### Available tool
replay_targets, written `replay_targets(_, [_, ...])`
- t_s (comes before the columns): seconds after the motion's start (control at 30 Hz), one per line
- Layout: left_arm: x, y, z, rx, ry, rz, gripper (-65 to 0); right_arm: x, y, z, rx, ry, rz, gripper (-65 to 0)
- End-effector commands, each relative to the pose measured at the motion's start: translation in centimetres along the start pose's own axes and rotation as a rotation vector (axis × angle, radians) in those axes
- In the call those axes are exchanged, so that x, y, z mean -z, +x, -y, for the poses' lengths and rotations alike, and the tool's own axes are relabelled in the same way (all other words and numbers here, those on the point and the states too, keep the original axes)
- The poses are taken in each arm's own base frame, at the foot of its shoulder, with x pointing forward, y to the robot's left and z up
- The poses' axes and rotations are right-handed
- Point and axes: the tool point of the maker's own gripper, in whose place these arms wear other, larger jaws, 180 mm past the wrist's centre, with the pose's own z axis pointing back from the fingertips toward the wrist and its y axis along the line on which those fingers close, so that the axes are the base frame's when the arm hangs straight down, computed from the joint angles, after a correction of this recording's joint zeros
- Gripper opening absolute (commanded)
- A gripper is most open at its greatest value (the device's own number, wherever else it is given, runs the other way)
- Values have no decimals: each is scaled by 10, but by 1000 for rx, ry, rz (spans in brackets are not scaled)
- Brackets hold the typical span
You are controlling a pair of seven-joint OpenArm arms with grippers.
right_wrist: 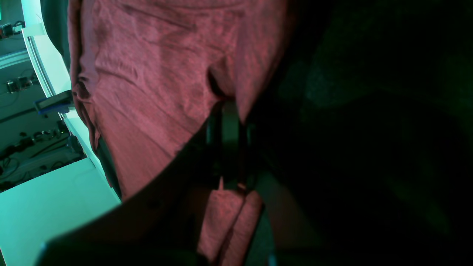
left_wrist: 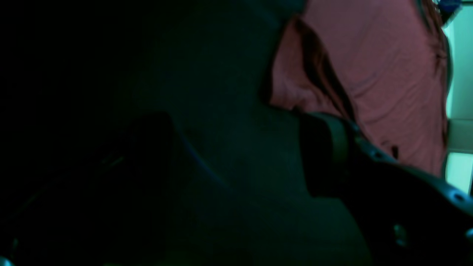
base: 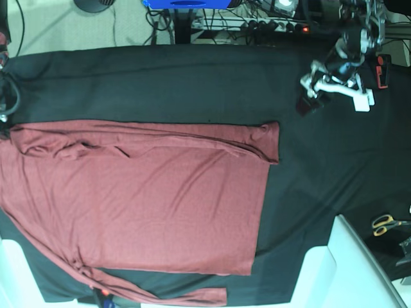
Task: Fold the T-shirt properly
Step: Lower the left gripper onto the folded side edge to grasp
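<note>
The brick-red T-shirt (base: 141, 205) lies spread flat on the black cloth (base: 192, 83), with a sleeve folded along its far edge and another along its near edge. My right gripper shows at the shirt in the base view. In the right wrist view my right gripper (right_wrist: 229, 108) is shut on a pinched fold of the T-shirt (right_wrist: 147, 81), and fabric bulges between the finger bases. My left gripper (left_wrist: 236, 147) stands open over the black cloth (left_wrist: 221, 74) in the left wrist view. One of its fingers (left_wrist: 327, 147) sits just below a rumpled edge of the T-shirt (left_wrist: 388, 74), holding nothing.
My white and black left gripper is held over the cloth at the back right. Scissors (base: 385, 223) lie near the right edge. A white table corner (base: 347, 269) juts in at the front right. Cables and a blue box (base: 186, 3) lie beyond the far edge.
</note>
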Motion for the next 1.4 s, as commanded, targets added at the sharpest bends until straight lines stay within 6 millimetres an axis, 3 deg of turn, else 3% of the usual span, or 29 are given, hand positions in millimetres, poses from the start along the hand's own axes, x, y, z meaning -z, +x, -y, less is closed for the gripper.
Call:
replay_targets(0.0, [6, 2, 9, 3, -32, 3, -143, -5, 20, -15, -18, 34, 37, -647])
replay_targets(0.3, [47, -28, 28, -100, -66, -55, -258, -7, 19, -13, -23, 28, 14, -647])
replay_targets(0.47, [61, -34, 32, -141, -68, -67, -262, -8, 19, -14, -27, 30, 5, -648])
replay_targets(1.07, [88, -14, 58, -172, -115, -40, -262, -8, 19, -14, -28, 30, 7, -648])
replay_targets(1.2, [98, -28, 64, -161, -120, -87, -275, -8, 18, -13, -26, 29, 5, -648])
replay_targets(1.27, [99, -31, 65, -161, -120, -97, -355, -8, 18, -13, -25, 29, 4, -648])
replay_targets(1.37, [99, -29, 67, -159, -124, -90, -571, -8, 18, -10, -26, 23, 3, -648])
